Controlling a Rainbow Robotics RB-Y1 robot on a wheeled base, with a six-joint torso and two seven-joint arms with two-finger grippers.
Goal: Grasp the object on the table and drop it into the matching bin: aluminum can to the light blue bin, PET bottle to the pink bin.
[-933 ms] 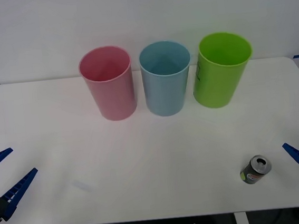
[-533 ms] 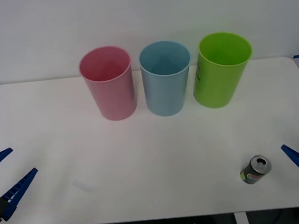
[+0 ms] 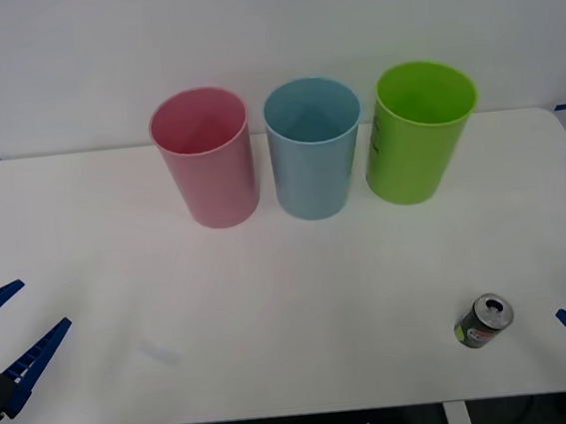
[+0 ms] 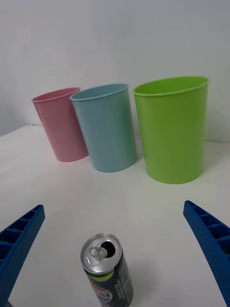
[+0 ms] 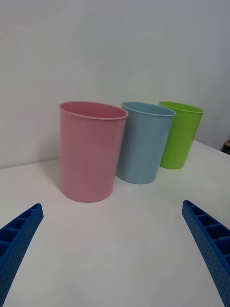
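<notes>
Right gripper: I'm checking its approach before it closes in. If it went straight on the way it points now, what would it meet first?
Most likely the aluminum can, upright between the open right gripper fingers' line.

A wide white worktop [image 3: 272,303] with rounded corners stretched out before me. Three tall cup-shaped bins stood upright in a row near its far edge: the pink bin [image 3: 206,159] on my left, the light blue bin [image 3: 313,149] in the middle, a lime green bin [image 3: 420,131] on my right. A small dark can [image 3: 484,321] stood upright near the front right corner, well apart from them.
</notes>
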